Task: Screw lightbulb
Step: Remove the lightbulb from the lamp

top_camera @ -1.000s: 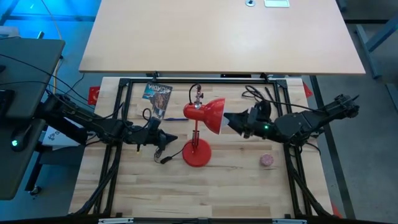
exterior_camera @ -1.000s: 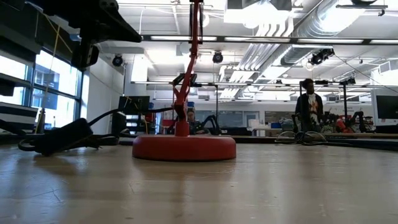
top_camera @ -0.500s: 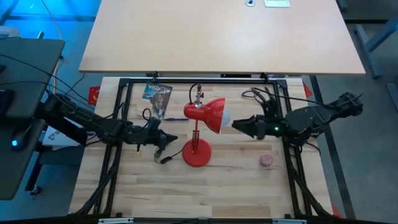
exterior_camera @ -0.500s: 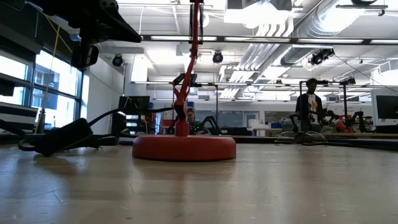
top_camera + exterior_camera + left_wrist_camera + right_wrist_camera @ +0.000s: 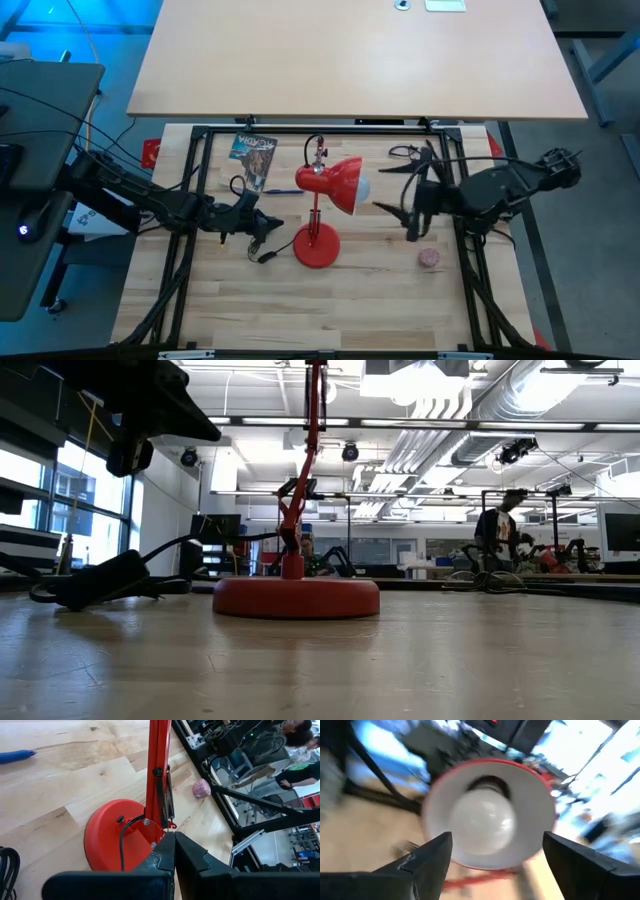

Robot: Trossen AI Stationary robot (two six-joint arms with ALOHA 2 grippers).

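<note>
The red lamp [image 5: 330, 200] stands on its round base [image 5: 317, 247] mid-table, its shade [image 5: 343, 185] facing the table's right edge. The white lightbulb [image 5: 365, 188] sits in the shade's mouth, also in the right wrist view [image 5: 487, 822]; its screw base is hidden inside the shade. My right gripper [image 5: 398, 215] is open just right of the shade, its fingers standing apart on either side of the bulb without touching it. My left gripper [image 5: 272, 222] is shut and empty left of the lamp's base [image 5: 117, 837], close to the lamp's arm [image 5: 159, 770].
A small pink ball [image 5: 429, 258] lies on the table right of the lamp. The lamp's black cord and plug [image 5: 262, 248] lie by its base on the left. A printed card [image 5: 252, 150] and a blue pen [image 5: 262, 187] lie toward the far left. A person [image 5: 497, 532] stands beyond the table.
My right gripper has drawn back from the lamp's shade toward the table's right edge, turned about its own axis, and its fingers have stayed apart. The bulb has stayed in the shade. The lamp has not moved.
</note>
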